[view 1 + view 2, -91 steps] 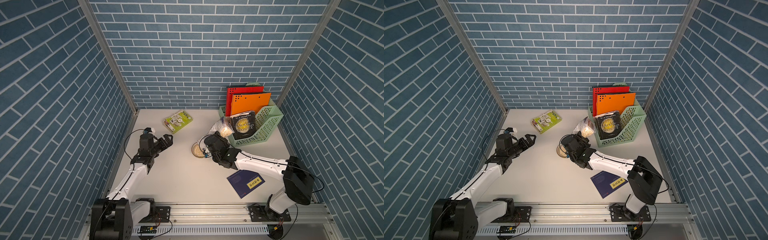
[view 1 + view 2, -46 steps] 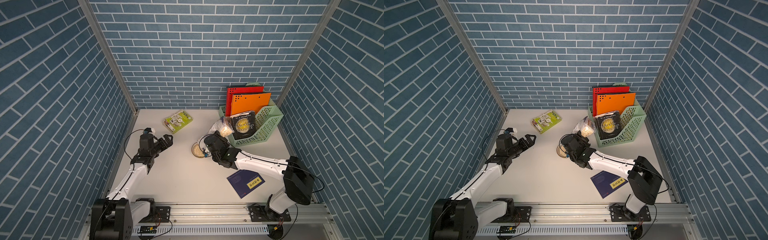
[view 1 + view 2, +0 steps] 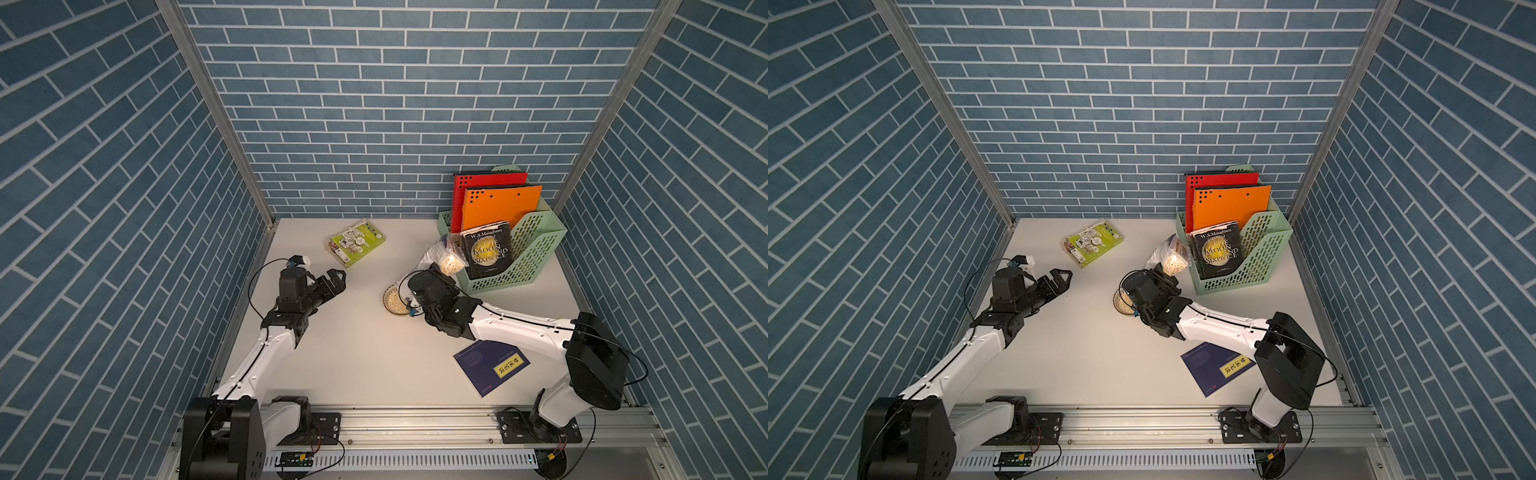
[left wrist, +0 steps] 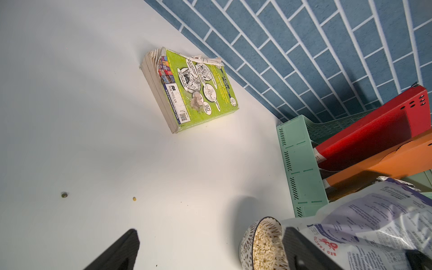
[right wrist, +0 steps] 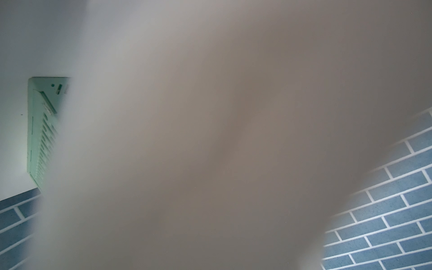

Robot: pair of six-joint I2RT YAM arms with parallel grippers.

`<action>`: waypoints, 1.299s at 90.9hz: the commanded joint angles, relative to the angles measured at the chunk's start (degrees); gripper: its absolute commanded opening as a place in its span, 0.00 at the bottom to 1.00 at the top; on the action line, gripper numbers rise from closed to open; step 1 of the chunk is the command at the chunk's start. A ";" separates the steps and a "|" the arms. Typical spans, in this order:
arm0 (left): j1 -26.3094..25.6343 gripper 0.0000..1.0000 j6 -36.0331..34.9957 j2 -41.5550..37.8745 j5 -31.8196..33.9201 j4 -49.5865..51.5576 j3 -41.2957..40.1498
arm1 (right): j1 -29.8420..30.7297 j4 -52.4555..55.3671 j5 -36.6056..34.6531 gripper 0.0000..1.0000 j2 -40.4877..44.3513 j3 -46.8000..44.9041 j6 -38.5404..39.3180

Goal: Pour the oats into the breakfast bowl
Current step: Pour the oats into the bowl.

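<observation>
Beige oats (image 4: 264, 245) lie in breakfast bowl (image 3: 385, 301) on table (image 3: 353, 353); my right tool (image 3: 437, 270) clamps pouch (image 3: 445, 257), raised, tilted, just beside bowl; my left tool (image 3: 335, 279) spread wide, empty, well apart.

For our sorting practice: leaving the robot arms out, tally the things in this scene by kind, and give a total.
books: 3 (green book, black book, dark blue book)
folders: 2 (red folder, orange folder)
file rack: 1
oats pouch: 1
bowl: 1
total: 8
</observation>
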State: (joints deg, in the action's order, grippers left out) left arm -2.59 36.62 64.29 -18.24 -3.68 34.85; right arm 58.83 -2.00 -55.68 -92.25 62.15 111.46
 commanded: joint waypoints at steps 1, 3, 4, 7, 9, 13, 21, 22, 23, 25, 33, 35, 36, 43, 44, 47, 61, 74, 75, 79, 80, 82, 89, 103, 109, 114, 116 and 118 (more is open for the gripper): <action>0.39 1.00 -0.81 -0.25 0.00 0.59 1.62 | 0.23 -4.56 -3.63 0.00 1.63 1.58 2.16; 0.39 0.99 -0.84 -0.32 0.04 0.67 1.62 | 0.19 -4.76 -3.73 0.00 1.63 1.68 2.11; 0.39 1.00 -0.89 -0.31 0.08 0.64 1.62 | 0.26 -4.85 -3.73 0.00 1.63 1.71 2.10; 0.35 1.00 -0.92 -0.32 0.13 0.72 1.62 | 0.30 -4.89 -3.73 0.00 1.63 1.74 2.10; 0.38 1.00 -0.93 -0.31 0.13 0.77 1.62 | 0.27 -4.93 -3.73 0.00 1.63 1.75 2.05; 0.39 1.00 -1.06 -0.31 0.08 0.80 1.70 | 0.24 -4.84 -3.67 0.00 1.68 1.63 1.97; 0.39 1.00 -1.07 -0.19 0.13 0.77 1.86 | 0.24 -4.92 -3.58 0.00 1.83 1.33 1.73; 0.39 0.99 -1.05 -0.16 0.13 0.77 1.83 | 0.24 -4.93 -3.57 0.00 1.86 1.32 1.74; 0.39 0.99 -1.08 -0.19 0.09 0.78 1.86 | 0.28 -4.94 -3.56 0.00 1.92 1.31 1.70; 0.39 0.99 -1.04 -0.19 0.01 0.78 1.86 | 0.29 -4.92 -3.56 0.00 1.97 1.26 1.67; 0.39 0.99 -1.11 -0.22 0.18 0.93 2.04 | 0.08 -4.83 -3.34 0.00 2.24 1.05 0.89; 0.39 0.99 -1.16 -0.29 0.17 1.00 2.12 | 0.06 -4.48 -3.31 0.00 2.29 1.09 0.52; 0.39 0.99 -1.18 -0.25 0.19 1.02 2.14 | 0.06 -4.21 -3.26 0.00 2.31 1.11 0.25; 0.39 1.00 -1.35 -0.35 0.29 1.25 2.26 | -0.20 -3.26 -3.01 0.00 2.54 0.97 -1.31; 0.39 1.00 -1.36 -0.37 0.26 1.28 2.25 | -0.20 -3.18 -2.97 0.00 2.61 0.88 -1.54; 0.39 0.99 -1.42 -0.39 0.30 1.37 2.36 | -0.33 -2.92 -2.83 0.00 2.74 0.67 -2.16; 0.39 0.99 -1.51 -0.26 0.45 1.57 2.43 | -0.87 -0.69 -1.89 0.00 3.42 0.30 -6.58; 0.39 0.99 -1.47 -0.14 0.48 1.57 2.33 | -1.17 1.01 -1.03 0.00 3.73 0.43 -10.38; 0.39 0.99 -1.47 -0.14 0.48 1.57 2.33 | -1.21 1.20 -0.93 0.00 3.74 0.38 -10.65; 0.39 1.00 -1.38 -0.08 0.55 1.62 2.34 | -1.30 1.90 -0.59 0.00 3.85 0.43 -11.87; 0.39 1.00 -1.38 -0.15 0.52 1.64 2.33 | -1.28 1.99 -0.53 0.00 3.88 0.43 -12.05; 0.39 0.99 -1.36 -0.20 0.54 1.66 2.37 | -1.37 2.26 -0.38 0.00 3.89 0.43 -12.65; 0.39 0.99 -1.38 -0.26 0.70 1.90 2.51 | -1.64 3.63 0.24 0.00 4.15 0.43 -14.43; 0.38 1.00 -1.40 -0.32 0.83 2.19 2.71 | -2.52 6.75 1.60 0.00 4.74 0.45 -18.57; 0.38 1.00 -1.45 -0.39 0.84 2.27 2.76 | -3.09 8.18 2.39 0.00 5.12 0.43 -20.77; 0.39 0.99 -1.39 -0.39 0.90 2.41 2.84 | -3.63 9.27 2.77 0.00 5.40 0.40 -22.41; 0.39 0.99 -1.43 -0.39 0.96 2.44 2.96 | -3.81 9.64 2.90 0.00 5.52 0.35 -23.04; 0.39 0.99 -1.43 -0.40 1.00 2.45 2.95 | -4.05 10.00 3.05 0.00 5.66 0.30 -23.68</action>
State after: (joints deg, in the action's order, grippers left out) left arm -2.59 36.18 64.29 -17.80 -2.07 36.21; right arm 55.79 7.77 -50.65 -90.39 61.84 94.11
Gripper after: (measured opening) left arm 0.995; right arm 0.344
